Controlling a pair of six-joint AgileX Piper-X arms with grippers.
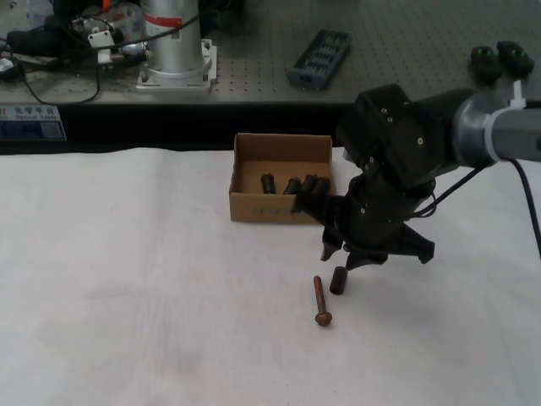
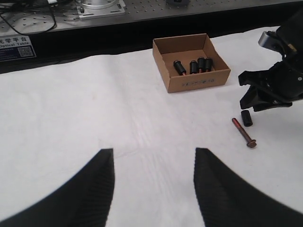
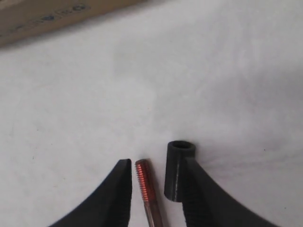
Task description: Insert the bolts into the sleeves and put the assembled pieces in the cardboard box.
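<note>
A copper-coloured bolt point(image 1: 321, 300) lies on the white cloth with a black sleeve point(image 1: 339, 280) just beside it. My right gripper point(image 1: 342, 258) hangs low over both, open. In the right wrist view the bolt's threaded end point(image 3: 146, 187) lies between the fingers and the sleeve point(image 3: 177, 172) is partly hidden by one finger point(image 3: 201, 198). The cardboard box point(image 1: 270, 207) behind holds several assembled pieces point(image 1: 296, 184). My left gripper point(image 2: 154, 151) stands open and empty over bare cloth, well away from the bolt point(image 2: 244, 132), sleeve point(image 2: 246, 117) and box point(image 2: 199, 82).
White cloth point(image 1: 127, 279) covers the bench, with wide free room on the left and at the front. Behind its far edge stand a metal post base point(image 1: 176, 59), cables and a dark bit holder point(image 1: 319, 57) on a perforated plate.
</note>
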